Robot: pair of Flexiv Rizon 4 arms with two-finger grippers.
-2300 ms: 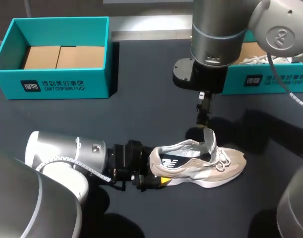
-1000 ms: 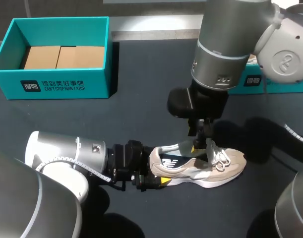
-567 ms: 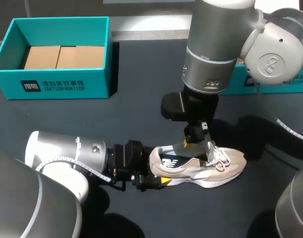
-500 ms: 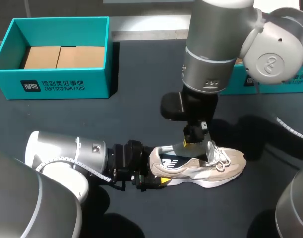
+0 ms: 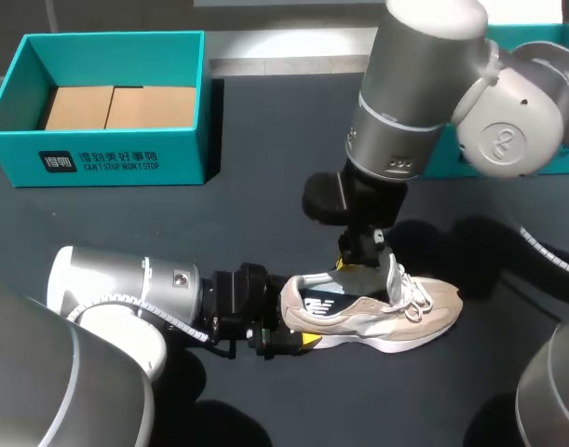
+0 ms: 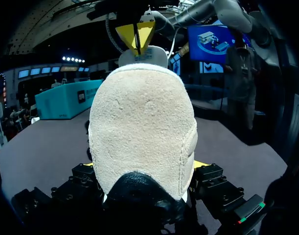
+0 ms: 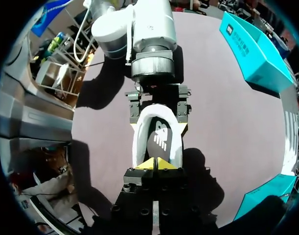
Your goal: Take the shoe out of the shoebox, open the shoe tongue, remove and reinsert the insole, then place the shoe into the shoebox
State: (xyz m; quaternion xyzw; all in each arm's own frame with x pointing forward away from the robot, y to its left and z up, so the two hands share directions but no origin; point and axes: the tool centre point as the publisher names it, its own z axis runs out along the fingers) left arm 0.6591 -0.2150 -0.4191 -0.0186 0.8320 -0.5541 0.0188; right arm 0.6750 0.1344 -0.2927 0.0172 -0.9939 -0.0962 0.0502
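our right gripper dropped past the tongue into the shoe, lower middle, tips pinched together | left gripper clamps heel | we're at insole grab, hold unconfirmed

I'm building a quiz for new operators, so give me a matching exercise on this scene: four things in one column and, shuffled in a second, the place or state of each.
Column one:
1. beige suede sneaker
2. open teal cardboard shoebox, far left
3. left gripper
4. right gripper

Column two:
A. yellow tips together above the sneaker's opening
B. clamped on the sneaker's heel
C. sole down on the dark table
D. holds brown cardboard inserts

Pairs: 1-C, 2-D, 3-B, 4-A.
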